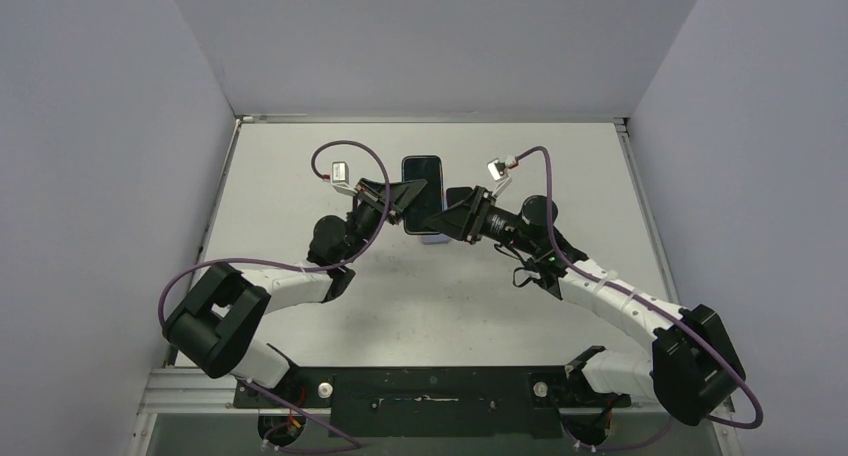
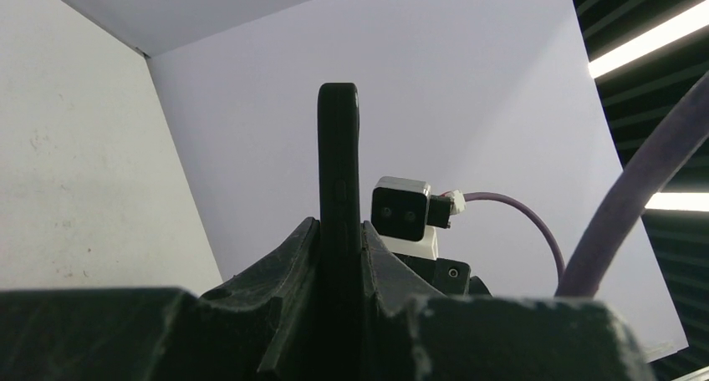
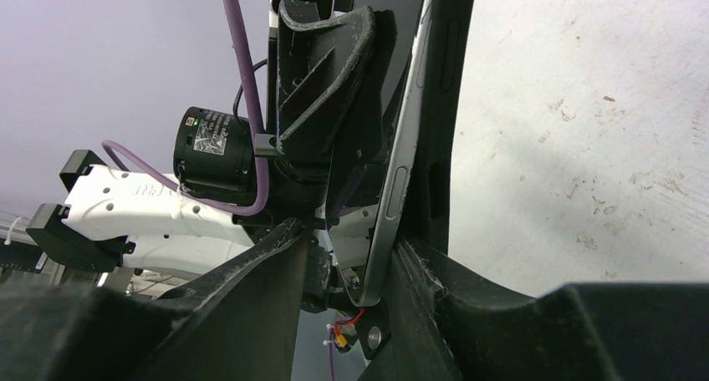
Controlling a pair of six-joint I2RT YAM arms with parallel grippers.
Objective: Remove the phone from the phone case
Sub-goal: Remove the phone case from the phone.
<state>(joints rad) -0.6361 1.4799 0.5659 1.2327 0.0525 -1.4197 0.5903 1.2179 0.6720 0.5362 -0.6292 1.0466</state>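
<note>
Starting at the left gripper (image 1: 408,202): its jaws are clamped tight on the phone case (image 2: 338,147), which stands upright and edge-on between the fingers and rises well past their tips. Beyond those tips, on the side away from my left wrist, the phone (image 3: 400,172) sits in the case, but its silver frame stands apart from the black rim along the edge facing the right gripper (image 1: 445,216). That gripper straddles this same edge with its jaws part-way apart. One finger rests between the phone's frame and the case, and the other stands just short of the screen. I judge the phone rigid, smooth and fragile at the glass, and the case thin and springy. I would take hold of the metal frame, not the screen, and let the rim flex off.
</note>
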